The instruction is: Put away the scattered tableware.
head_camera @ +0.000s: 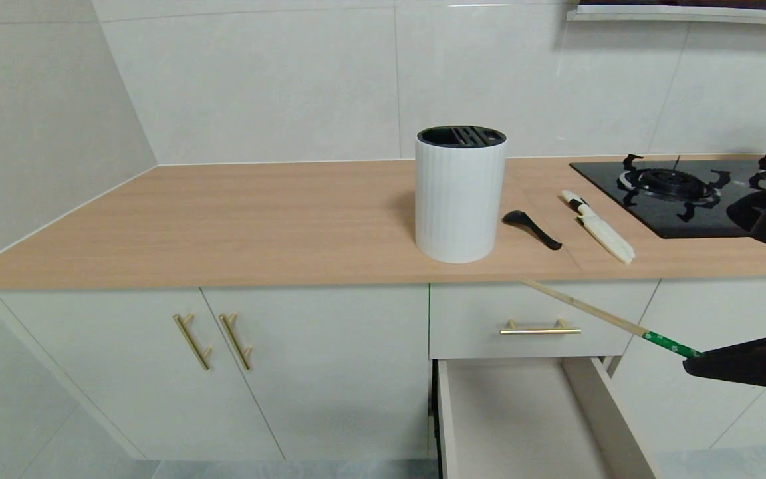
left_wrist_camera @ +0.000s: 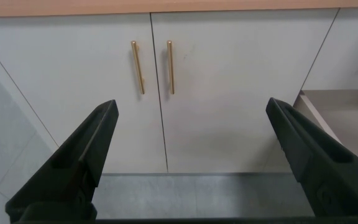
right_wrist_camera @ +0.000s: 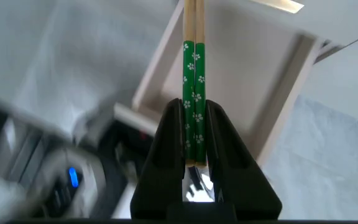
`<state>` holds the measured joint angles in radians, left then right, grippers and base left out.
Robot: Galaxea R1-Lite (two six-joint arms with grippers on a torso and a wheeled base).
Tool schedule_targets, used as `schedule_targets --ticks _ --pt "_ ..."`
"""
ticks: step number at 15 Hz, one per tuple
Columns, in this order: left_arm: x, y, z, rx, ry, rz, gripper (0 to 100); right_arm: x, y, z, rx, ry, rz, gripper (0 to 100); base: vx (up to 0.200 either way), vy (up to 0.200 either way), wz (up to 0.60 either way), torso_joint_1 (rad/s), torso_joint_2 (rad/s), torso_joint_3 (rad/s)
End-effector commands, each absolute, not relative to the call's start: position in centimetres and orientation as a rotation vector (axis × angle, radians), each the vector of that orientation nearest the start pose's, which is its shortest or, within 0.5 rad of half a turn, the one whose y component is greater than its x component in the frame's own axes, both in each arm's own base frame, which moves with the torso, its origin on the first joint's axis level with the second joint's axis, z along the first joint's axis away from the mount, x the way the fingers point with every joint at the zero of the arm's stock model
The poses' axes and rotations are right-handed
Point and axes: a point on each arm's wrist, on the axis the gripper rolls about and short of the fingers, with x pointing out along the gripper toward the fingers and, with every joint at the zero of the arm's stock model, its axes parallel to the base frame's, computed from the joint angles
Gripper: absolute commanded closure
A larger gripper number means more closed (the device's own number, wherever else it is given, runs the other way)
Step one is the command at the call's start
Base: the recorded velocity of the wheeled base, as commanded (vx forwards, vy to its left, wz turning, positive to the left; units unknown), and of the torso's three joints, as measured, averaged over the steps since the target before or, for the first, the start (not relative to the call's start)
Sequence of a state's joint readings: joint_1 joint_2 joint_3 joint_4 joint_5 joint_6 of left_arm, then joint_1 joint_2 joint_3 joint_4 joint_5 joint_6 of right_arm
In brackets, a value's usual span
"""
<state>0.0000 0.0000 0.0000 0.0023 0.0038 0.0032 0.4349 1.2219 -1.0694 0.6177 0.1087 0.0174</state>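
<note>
Clamping green-ended chopsticks (head_camera: 612,319), right pincer (head_camera: 691,362) hangs near the open drawer (head_camera: 522,426); left pincer (left_wrist_camera: 190,109) gapes empty.

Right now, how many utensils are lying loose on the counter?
2: a black spoon just right of the white holder, and a white knife between it and the hob. The holder could hide more behind it.

one white utensil holder (head_camera: 460,199), one black spoon (head_camera: 530,228), one white knife (head_camera: 599,227), two green-ended chopsticks (right_wrist_camera: 190,81), one open drawer (head_camera: 509,419), three gold handles (head_camera: 540,328).
</note>
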Motion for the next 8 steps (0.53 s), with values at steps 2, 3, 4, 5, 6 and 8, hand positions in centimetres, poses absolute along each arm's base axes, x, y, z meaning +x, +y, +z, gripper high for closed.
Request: schedule_targets --ticks 2,3,4,5,6,8 --pt "-2.3 0.0 7.5 0.003 0.003 0.005 0 14.6 7.1 24.6 -0.135 0.831 0.516 100 0.0 0.0 0.0 0.0 0.0 0.0" --pt "-2.3 0.0 7.5 0.003 0.002 0.005 0 15.1 7.3 24.2 -0.139 0.855 0.514 100 0.0 0.0 0.0 0.0 0.0 0.0" --pt "-2.3 0.0 7.5 0.003 0.002 0.005 0 15.7 7.6 23.6 -0.144 0.886 0.508 100 0.0 0.0 0.0 0.0 0.0 0.0" --pt "-2.3 0.0 7.5 0.003 0.003 0.005 0 16.0 7.7 23.2 -0.148 0.905 0.506 100 0.0 0.0 0.0 0.0 0.0 0.0" --pt "-2.3 0.0 7.5 0.003 0.002 0.005 0 16.4 7.9 23.0 -0.148 0.91 0.503 100 0.0 0.0 0.0 0.0 0.0 0.0" --pt "-2.3 0.0 7.5 0.003 0.002 0.005 0 16.7 8.0 22.7 -0.15 0.922 0.502 100 0.0 0.0 0.0 0.0 0.0 0.0"
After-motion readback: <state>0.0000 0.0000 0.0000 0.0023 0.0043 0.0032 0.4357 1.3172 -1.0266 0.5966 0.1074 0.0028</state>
